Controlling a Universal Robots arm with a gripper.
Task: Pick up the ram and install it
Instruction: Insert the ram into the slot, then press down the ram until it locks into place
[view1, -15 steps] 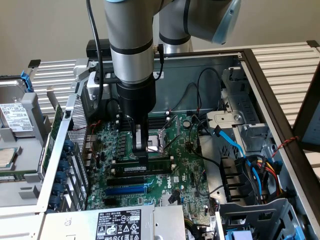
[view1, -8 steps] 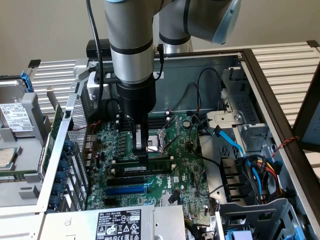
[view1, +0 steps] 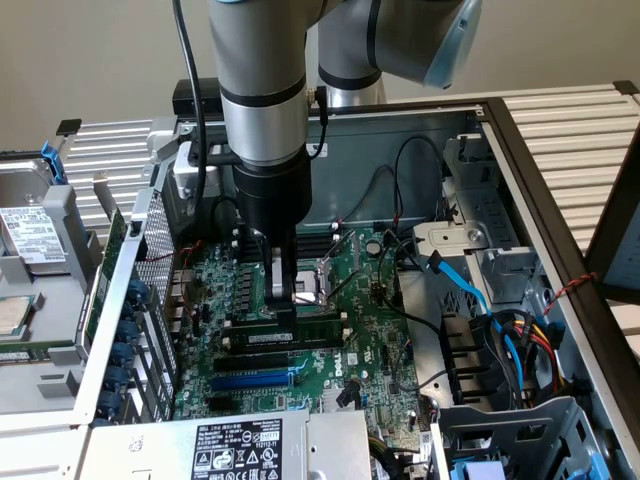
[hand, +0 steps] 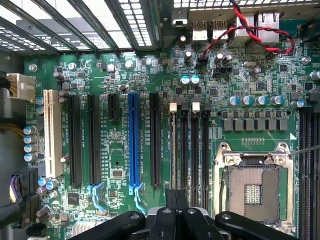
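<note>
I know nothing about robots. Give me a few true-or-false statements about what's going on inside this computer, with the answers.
1. The claw is closed on the ram. True.
2. A cooling fan covers the processor socket. False: the socket is bare, its contacts showing.
3. Among the long black slots there is one blue slot. True.
4. The computer case is closed up. False: it lies open, with the arm reaching in from above.
5. The ram is held high above the case. False: it is down at the green board, among the slots.
</note>
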